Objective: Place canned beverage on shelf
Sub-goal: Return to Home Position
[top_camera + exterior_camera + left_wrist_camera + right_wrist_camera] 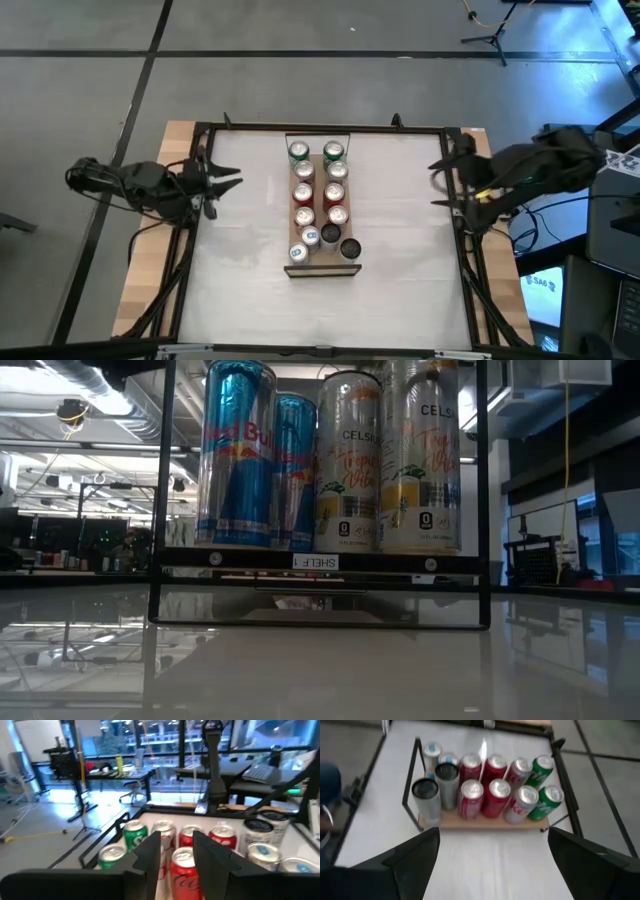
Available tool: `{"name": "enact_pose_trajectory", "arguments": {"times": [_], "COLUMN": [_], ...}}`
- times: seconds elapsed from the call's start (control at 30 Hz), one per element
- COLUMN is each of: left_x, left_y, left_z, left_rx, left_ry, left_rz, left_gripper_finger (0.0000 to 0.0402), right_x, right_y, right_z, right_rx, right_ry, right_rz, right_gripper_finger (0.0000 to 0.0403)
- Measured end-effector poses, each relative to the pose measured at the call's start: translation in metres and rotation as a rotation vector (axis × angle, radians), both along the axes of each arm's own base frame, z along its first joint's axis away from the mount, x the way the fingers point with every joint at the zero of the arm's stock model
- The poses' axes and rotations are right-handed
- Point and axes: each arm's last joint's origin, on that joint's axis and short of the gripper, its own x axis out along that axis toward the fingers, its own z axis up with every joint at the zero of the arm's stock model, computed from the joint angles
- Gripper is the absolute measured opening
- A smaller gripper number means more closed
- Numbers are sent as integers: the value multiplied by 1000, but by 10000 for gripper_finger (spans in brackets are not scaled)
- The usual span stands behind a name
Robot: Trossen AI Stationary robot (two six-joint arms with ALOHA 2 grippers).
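Wood shelf (490, 824): long plank mid-table on white tabletop (400, 260), running near to far; carries two rows of cans, six deep, all upright.
L arm: folded low off the table's left edge, forearm approx level, pointing right toward shelf.
L gripper (232, 183): just inside the left frame rail, well apart from shelf. My fingers are parted w/ a modest gap, nothing between them.
R arm: tucked back past the table's right edge, bulk out to the right, wrist aimed left.
R gripper (437, 183): at the right frame rail, well apart from shelf. My fingers are spread wide, holding nothing.
Near end, left row: two tall blue Red Bull cans (238, 455); "Red Bull" reads on the nearer one.
Near end, right row: two Celsius cans (420, 455), silver w/ yellow print. Only "CELS" shows on the right one; the small print lower down is too fine to read.
Mid shelf: red cans in both rows. In my L wrist view, one Coke can (185, 870) shows Coca-Cola script.
Past the reds: silver cans (337, 171), one per row; writing not legible.
Far end: green cans (298, 152), one per row; brand not legible.
Tag: white "SHELF 1" label (315, 561) on shelf's near edge, centred under the cans.
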Motion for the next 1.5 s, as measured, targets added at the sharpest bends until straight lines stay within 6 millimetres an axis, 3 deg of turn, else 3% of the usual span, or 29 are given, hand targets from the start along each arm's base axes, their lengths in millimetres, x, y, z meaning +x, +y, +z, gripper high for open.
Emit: {"name": "enact_pose_trajectory", "arguments": {"times": [0.27, 0.57, 0.77, 1.17, 1.5], "left_x": [-3, -3, -7, -18, -8], "left_y": [3, 4, 5, 8, 6], "left_z": [-8, -45, -66, -88, -111], "left_rx": [7, -6, 3, -12, -15], "left_ry": [42, -4, -42, -114, -132], "left_rz": [5, -10, 16, 21, 24], "left_gripper_finger": [105, 105, 105, 105, 105], "right_x": [-32, -52, -60, -69, -70], "right_y": [-12, -19, -22, -25, -25], "right_z": [-48, -122, -161, -208, -232], "right_rx": [95, 165, 112, 147, 167], "right_ry": [-240, -441, -503, -688, -710], "right_rz": [0, 6, 55, 70, 40], "right_gripper_finger": [369, 369, 369, 369, 369]}}
